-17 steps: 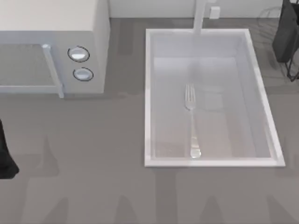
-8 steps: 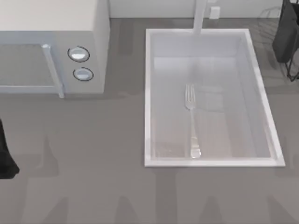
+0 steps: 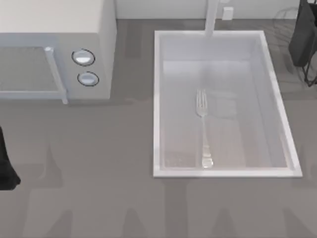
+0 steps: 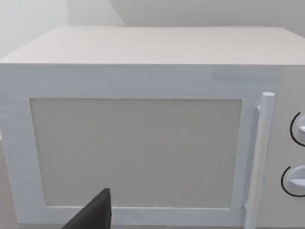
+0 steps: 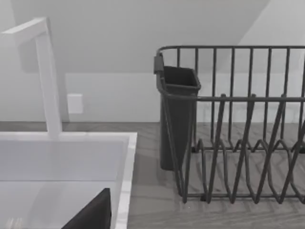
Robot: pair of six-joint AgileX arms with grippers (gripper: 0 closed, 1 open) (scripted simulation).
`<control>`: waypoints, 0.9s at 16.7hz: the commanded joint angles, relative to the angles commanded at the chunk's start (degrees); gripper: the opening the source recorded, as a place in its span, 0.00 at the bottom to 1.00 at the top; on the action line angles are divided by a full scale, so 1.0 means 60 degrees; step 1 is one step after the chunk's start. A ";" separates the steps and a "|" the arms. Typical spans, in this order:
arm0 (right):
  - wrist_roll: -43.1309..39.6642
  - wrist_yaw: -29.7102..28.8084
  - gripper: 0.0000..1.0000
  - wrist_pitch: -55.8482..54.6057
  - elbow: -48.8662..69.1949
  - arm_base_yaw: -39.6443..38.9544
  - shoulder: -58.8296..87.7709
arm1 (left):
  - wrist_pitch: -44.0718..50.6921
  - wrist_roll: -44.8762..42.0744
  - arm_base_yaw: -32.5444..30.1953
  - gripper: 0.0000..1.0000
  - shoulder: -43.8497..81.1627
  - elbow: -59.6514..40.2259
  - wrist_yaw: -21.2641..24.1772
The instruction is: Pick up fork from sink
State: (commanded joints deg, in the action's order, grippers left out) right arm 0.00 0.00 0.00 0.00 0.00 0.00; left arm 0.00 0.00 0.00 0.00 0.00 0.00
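The fork (image 3: 203, 129) lies flat on the floor of the sink (image 3: 156, 99), a slim silver piece with its tines toward the faucet (image 3: 212, 17) and its rounded handle tip near the front rim. Nothing is touching it. My left arm (image 3: 5, 166) sits parked at the table's left edge, far from the sink. A dark part of my left gripper (image 4: 93, 215) shows in the left wrist view, facing the microwave (image 4: 143, 143). A dark part of my right gripper (image 5: 93, 214) shows in the right wrist view, over a corner of the sink (image 5: 125, 176) beside the faucet (image 5: 47, 76).
A white microwave (image 3: 54, 49) with two round knobs (image 3: 83, 57) stands at the back left. A dark wire dish rack (image 5: 238, 143) with a utensil cup (image 5: 177, 114) stands right of the sink, at the back right (image 3: 303, 39). Grey countertop (image 3: 99, 173) spreads in front.
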 joint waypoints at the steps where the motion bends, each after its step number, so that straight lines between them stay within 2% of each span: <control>1: 0.0000 0.0000 1.00 0.0000 0.0000 0.0000 0.0000 | 0.0000 0.0000 0.0000 1.00 0.0000 0.0000 0.0000; 4: 0.0045 0.0000 1.00 0.0147 0.0255 -0.0044 0.0265 | 0.0000 0.0000 0.0000 1.00 0.0000 0.0000 0.0000; 7: 0.0237 0.0001 1.00 0.0768 0.1336 -0.0232 0.1388 | 0.0000 0.0000 0.0000 1.00 0.0000 0.0000 0.0000; 11: 0.0684 0.0001 1.00 0.2217 0.3863 -0.0668 0.4006 | 0.0000 0.0000 0.0000 1.00 0.0000 0.0000 0.0000; 15: 0.1291 0.0001 1.00 0.4180 0.7286 -0.1257 0.7521 | 0.0000 0.0000 0.0000 1.00 0.0000 0.0000 0.0000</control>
State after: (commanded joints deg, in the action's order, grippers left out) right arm 7.74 0.01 25.08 43.72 -7.54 45.13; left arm 0.00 0.00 0.00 0.00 0.00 0.00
